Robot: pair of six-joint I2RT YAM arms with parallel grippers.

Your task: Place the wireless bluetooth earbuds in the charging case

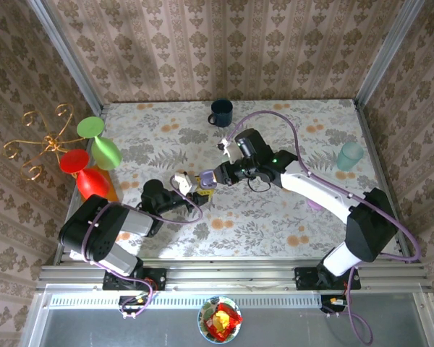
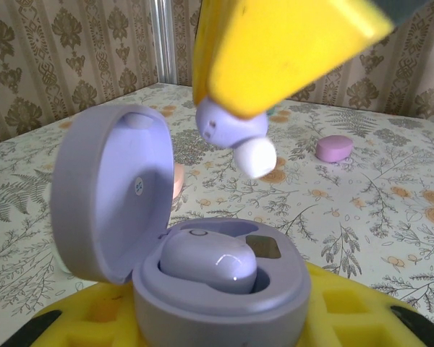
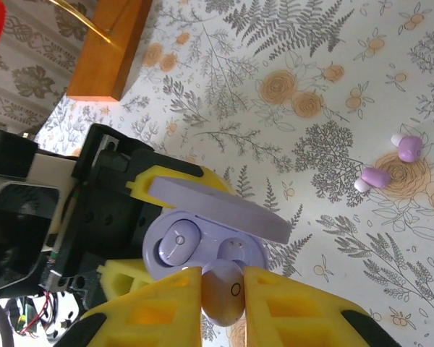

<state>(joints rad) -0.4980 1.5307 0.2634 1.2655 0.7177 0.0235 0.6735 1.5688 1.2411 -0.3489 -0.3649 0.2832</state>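
My left gripper (image 2: 220,327) is shut on a lilac charging case (image 2: 224,303) whose lid (image 2: 108,195) stands open to the left. One lilac earbud (image 2: 210,264) sits in the case's left socket. A second lilac earbud (image 3: 224,293) is pinched between the yellow pads of my right gripper (image 3: 223,307), just over the case's empty right socket (image 3: 235,249) and apart from it. In the top view the two grippers meet at mid-table, left (image 1: 192,184) and right (image 1: 215,176). Two more lilac earbuds (image 3: 409,147) (image 3: 374,177) lie loose on the floral cloth.
A blue mug (image 1: 221,112) stands at the back, a teal cup (image 1: 350,155) at the right edge. A pink oval case (image 2: 334,148) lies on the cloth to the right. A wooden stand with coloured glasses (image 1: 94,159) occupies the left side.
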